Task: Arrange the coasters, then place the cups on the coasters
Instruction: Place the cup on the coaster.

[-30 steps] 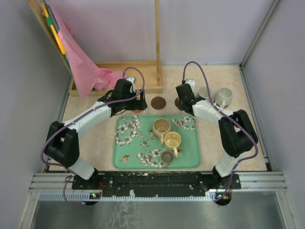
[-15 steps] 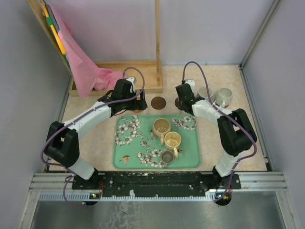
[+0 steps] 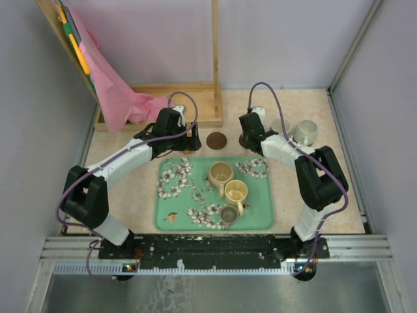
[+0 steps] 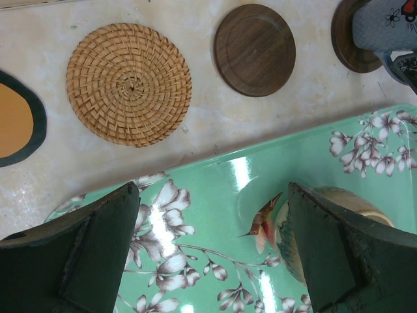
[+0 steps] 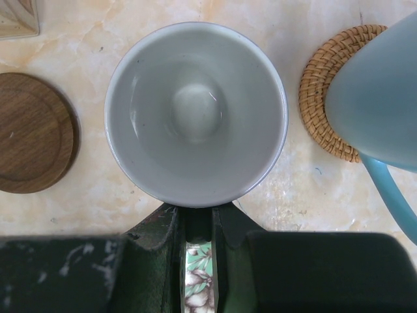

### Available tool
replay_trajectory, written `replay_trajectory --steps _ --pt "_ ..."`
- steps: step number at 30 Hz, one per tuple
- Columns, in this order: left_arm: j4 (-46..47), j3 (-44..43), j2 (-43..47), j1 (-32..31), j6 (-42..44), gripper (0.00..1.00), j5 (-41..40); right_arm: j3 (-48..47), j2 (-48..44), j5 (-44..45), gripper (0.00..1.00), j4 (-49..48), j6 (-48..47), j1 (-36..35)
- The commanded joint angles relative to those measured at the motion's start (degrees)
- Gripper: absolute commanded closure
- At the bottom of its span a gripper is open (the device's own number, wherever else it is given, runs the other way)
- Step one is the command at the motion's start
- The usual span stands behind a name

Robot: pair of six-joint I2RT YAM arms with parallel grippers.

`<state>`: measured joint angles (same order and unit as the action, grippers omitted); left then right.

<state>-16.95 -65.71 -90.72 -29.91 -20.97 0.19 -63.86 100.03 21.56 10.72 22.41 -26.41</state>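
My right gripper (image 5: 197, 228) is shut on the handle of a grey cup (image 5: 195, 111), seen from straight above. In the left wrist view that grey cup (image 4: 384, 26) is over a dark brown coaster (image 4: 348, 36); I cannot tell whether it rests on it. To its left lie another dark coaster (image 4: 255, 49), a woven coaster (image 4: 129, 83) and an orange dark-rimmed one (image 4: 13, 120). A pale blue cup (image 5: 378, 98) stands on a woven coaster (image 5: 326, 91). My left gripper (image 4: 215, 254) hangs open over the tray's back edge, nothing in it.
The green floral tray (image 3: 176, 202) holds a tan cup (image 3: 220, 173), a yellow cup (image 3: 235, 192) and a small dark cup (image 3: 229, 214). A white cup (image 3: 305, 132) stands at the back right. A wooden frame (image 3: 195, 98) with pink cloth (image 3: 117, 98) is at the back left.
My right arm has crept slightly left with the grey cup. The left arm has not moved.
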Motion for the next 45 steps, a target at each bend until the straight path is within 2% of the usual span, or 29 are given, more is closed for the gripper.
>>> replay_trajectory --steps 1,23,35,38,45 --pt "-0.4 -1.6 -1.0 -0.4 0.5 0.0 -0.3 -2.8 -0.2 2.5 1.0 -5.8 -0.4 0.6" --pt "0.0 -1.3 -1.3 -0.4 0.0 0.0 0.3 4.6 -2.7 1.9 1.0 -9.6 0.1 0.5" --pt "0.0 -1.3 -1.2 -0.3 -0.1 0.0 0.3 3.3 -1.7 2.1 1.0 -8.1 0.3 0.4" --pt "0.0 -1.2 -1.1 -0.3 -0.2 0.0 0.3 2.8 -1.6 2.1 0.94 -7.8 0.2 0.4" --pt "0.2 -1.1 -1.2 -0.4 -0.2 0.0 0.3 2.1 -1.5 2.2 0.87 -7.1 -0.2 0.4"
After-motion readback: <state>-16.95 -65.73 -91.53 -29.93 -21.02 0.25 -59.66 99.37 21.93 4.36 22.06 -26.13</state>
